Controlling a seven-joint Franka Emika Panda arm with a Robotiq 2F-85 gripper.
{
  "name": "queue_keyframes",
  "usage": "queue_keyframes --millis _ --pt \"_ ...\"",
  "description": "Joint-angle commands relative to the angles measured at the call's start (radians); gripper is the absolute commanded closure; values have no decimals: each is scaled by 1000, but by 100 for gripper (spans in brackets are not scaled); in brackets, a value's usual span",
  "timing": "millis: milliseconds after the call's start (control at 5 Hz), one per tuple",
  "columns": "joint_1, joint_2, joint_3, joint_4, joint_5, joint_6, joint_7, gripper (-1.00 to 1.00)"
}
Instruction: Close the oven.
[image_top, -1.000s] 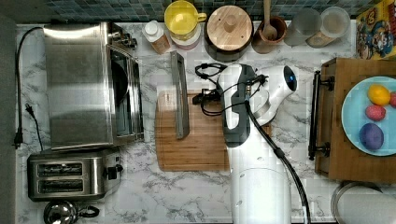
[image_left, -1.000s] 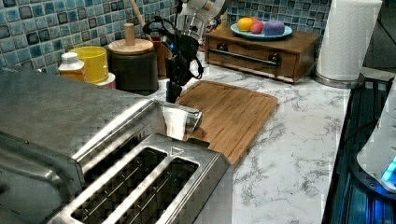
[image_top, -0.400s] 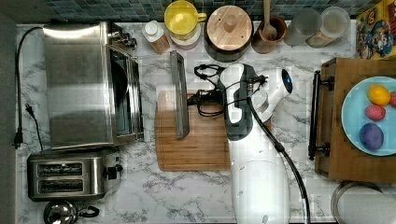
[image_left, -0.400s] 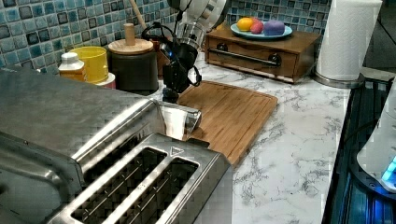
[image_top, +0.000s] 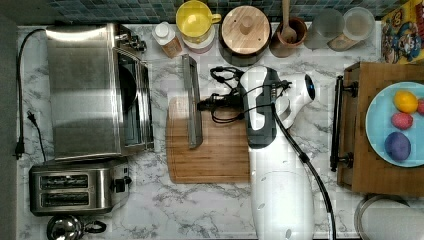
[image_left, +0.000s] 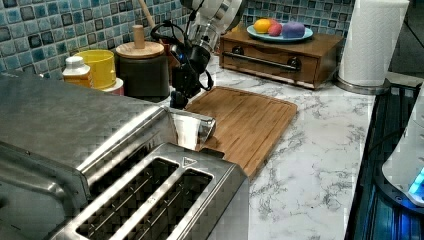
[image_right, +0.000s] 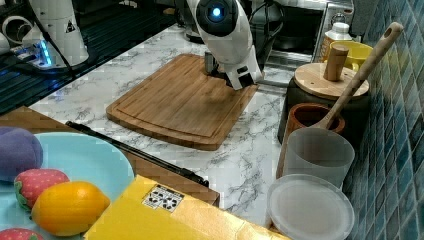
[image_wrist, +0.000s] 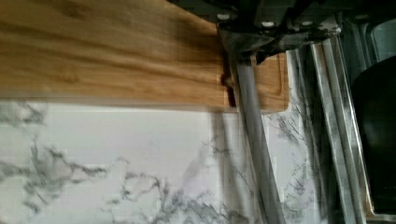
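1. The oven (image_top: 95, 90) sits in the upper left of the top view, a big steel box on the marble counter (image_top: 210, 205), with its knobs at the end nearest the tiled wall.
2. Its door hangs open, folded down flat toward the middle of the frame. The dark cavity shows along the oven's right edge in the top view.
3. The door's long bar handle (image_top: 191, 102) lies out over the left edge of the wooden cutting board (image_top: 215, 150), running top to bottom in the top view.
4. The gripper (image_top: 202, 105) is right at that handle, about halfway along it, reaching in from the top view's right.
5. In the left view the gripper (image_left: 178, 97) hangs just above the raised far edge of the door, upper middle of the frame.
6. In the wrist view the handle (image_wrist: 254, 135) runs out from directly under the gripper's dark body, but I cannot tell whether the fingers are spread or closed on it.
7. The two-slot toaster (image_top: 77, 189) stands just below the oven in the top view, lower left.
8. A yellow cup (image_top: 195, 19) and a wooden-lidded pot (image_top: 246, 27) stand along the top edge of the top view.
9. A blue plate (image_top: 380, 125) carrying fruit is at the top view's right edge, well apart from the oven.
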Motion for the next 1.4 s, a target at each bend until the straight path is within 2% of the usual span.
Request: queue_keyframes --millis 200,400,1000,1400 --pt "69 90 67 328 -126 -175 -28 100" --pt "74 120 75 346 -148 -196 -5 100" --pt "63 -19 109 205 -92 -129 40 100" --pt "95 -126 130 171 -95 -120 102 100"
